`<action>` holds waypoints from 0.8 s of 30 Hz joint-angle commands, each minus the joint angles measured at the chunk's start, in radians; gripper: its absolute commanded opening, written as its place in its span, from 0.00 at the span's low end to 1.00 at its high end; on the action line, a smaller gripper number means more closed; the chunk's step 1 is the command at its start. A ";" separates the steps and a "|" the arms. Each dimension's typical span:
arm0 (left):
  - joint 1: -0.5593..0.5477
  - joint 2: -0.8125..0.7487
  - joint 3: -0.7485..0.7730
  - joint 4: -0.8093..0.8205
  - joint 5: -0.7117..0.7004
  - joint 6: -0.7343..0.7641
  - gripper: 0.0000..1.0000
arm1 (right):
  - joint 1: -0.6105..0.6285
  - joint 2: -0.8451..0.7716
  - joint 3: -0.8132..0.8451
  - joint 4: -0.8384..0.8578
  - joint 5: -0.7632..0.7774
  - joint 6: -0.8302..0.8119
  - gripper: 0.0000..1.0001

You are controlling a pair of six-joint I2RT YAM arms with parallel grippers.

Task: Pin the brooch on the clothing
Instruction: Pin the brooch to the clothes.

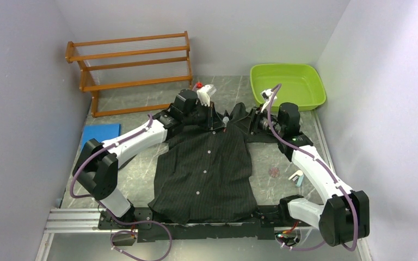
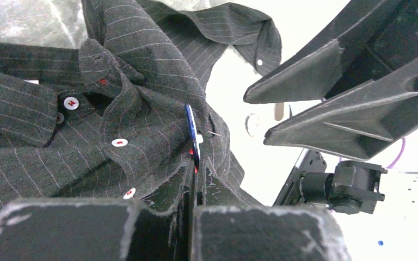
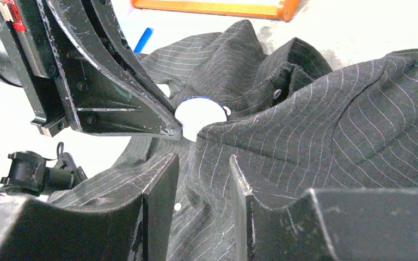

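The shirt point(image 1: 207, 168) lies on the counter point(image 1: 141, 174) between the two arms. Its front faces up and its collar is at the far end. The bottom part lies flat. The top part by the collar is bunched up into folds.

The brooch point(image 3: 198, 111) is a small round disc, white with a blue rim. It is up at the collar end, right against the folds. The left pincer point(image 2: 193, 171) is clenched on its edge and holds it beside the cloth. From the left wrist the brooch shows as a thin blue line that runs down between the two fingers.

The right pincer point(image 3: 202, 159) is just beside the brooch, on the other side of it. Its jaws stand apart. A fold of the shirt sits in the gap between them, but it does not look pinched.

So the first part looks done. The brooch has been picked up and brought to the shirt. Both arms are at the right spot.

The main part is not done, I think. I cannot tell if the pin has gone into the cloth, as it is too small to see. The brooch hangs in the pincer and not on the shirt. What is left is to hold the cloth tight, push the pin through, close it, and let go.

A wooden rack point(image 1: 133, 68), a green tub point(image 1: 310, 100) and a blue pad point(image 1: 99, 136) sit well away from the work.
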 commanded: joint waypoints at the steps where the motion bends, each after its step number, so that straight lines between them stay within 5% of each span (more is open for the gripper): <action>1: 0.011 -0.047 -0.005 0.108 0.112 -0.043 0.03 | -0.004 0.029 0.012 0.085 -0.059 0.004 0.42; 11: 0.045 -0.066 -0.038 0.176 0.195 -0.097 0.02 | -0.004 0.118 0.018 0.102 -0.099 0.010 0.28; 24: 0.064 -0.089 -0.047 0.183 0.244 -0.096 0.03 | 0.006 0.139 0.083 -0.141 0.082 -0.131 0.21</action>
